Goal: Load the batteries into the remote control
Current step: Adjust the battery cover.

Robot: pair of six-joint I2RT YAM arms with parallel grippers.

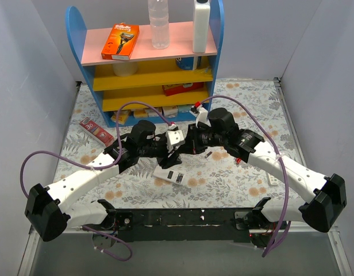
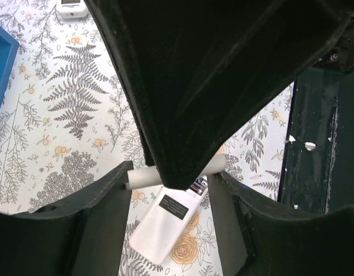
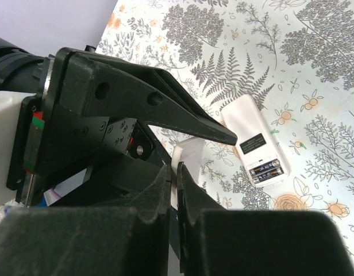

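Beneath the left pincer (image 2: 171, 172), the remote control (image 2: 165, 224) lies back-up.

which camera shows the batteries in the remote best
The right wrist view: both batteries lie side by side in the open slot at the end of the remote, unblocked. The left wrist view shows only a sliver of them. In the top view they are too small to make out.

An orange box (image 1: 120, 41) on the pink top shelf (image 1: 180, 41), far left, reads "Gillette" in white. The remote control (image 2: 163, 230) lies back-up on the counter (image 2: 62, 115); its black label (image 2: 173, 206) carries pale print too small to read.
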